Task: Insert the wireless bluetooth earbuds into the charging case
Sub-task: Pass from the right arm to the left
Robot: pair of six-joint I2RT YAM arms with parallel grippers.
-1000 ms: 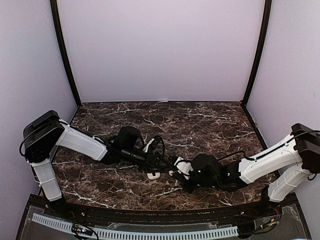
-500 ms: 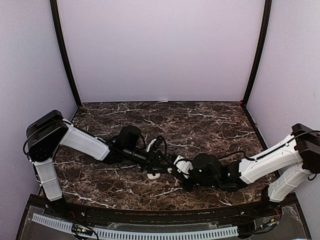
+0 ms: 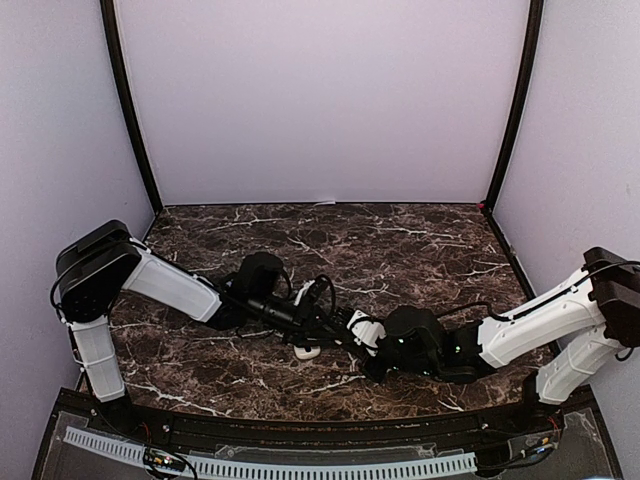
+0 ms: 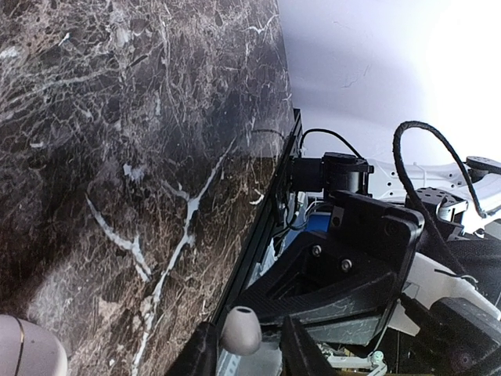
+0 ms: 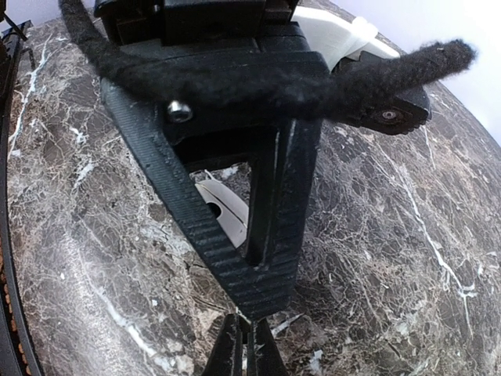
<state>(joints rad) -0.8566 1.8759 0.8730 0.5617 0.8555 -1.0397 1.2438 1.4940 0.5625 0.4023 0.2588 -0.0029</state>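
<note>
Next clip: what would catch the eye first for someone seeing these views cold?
A white earbud is between the left hand's open fingers, at the bottom of the left wrist view. From above, the left arm and right arm meet low over the dark marble table near its front edge, with a white case lying there.

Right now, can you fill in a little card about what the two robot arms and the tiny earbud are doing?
Left end effector: white earbud sits between its fingers; not gripped yet
Right end effector: shut, holding the earbud, pointing at the left one
Pale case: on the table, apart from the earbud
Earbud in case: not yet
Table: dark marble
</note>
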